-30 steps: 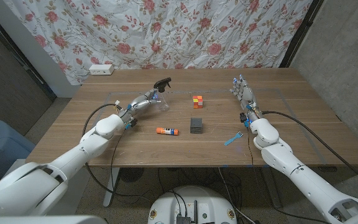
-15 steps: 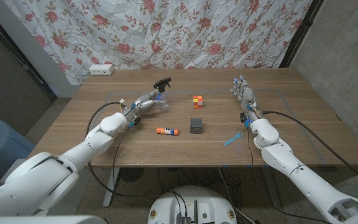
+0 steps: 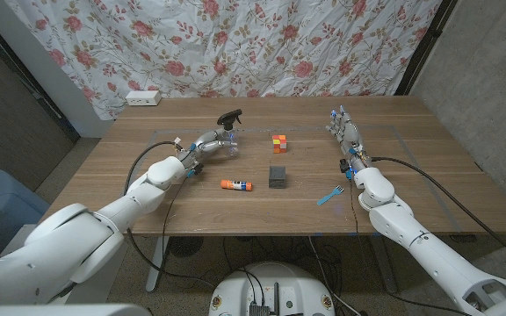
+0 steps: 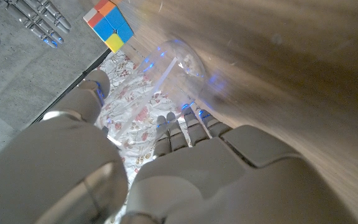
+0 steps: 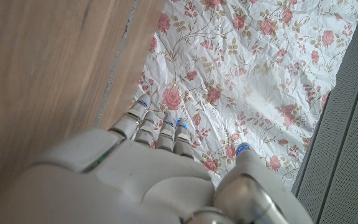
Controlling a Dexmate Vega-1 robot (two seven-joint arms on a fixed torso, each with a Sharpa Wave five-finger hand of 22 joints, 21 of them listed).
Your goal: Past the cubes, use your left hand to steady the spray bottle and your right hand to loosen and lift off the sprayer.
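The spray bottle point(image 3: 228, 140) stands upright left of the cubes, a clear body with a black sprayer point(image 3: 230, 116) on top. My left hand point(image 3: 202, 146) is right beside its lower body, on the bottle's left, with fingers spread. In the left wrist view the clear bottle point(image 4: 180, 61) sits just beyond my fingertips point(image 4: 185, 121) with the thumb point(image 4: 94, 88) apart from them, and no grip shows. My right hand point(image 3: 343, 128) stands far off at the table's right with straight fingers, holding nothing. The right wrist view looks past its fingers point(image 5: 157, 127) to the curtain.
A multicoloured cube point(image 3: 278, 142) and a dark cube point(image 3: 277, 176) sit mid-table. An orange-and-white glue stick point(image 3: 235, 184) lies in front of the bottle. A blue fork point(image 3: 329, 194) lies near my right forearm. A white power strip point(image 3: 143, 97) is at the far left edge.
My left arm has pushed forward and its hand has settled closer against the bottle's lower body. The right arm and the bottle have stayed where they were.
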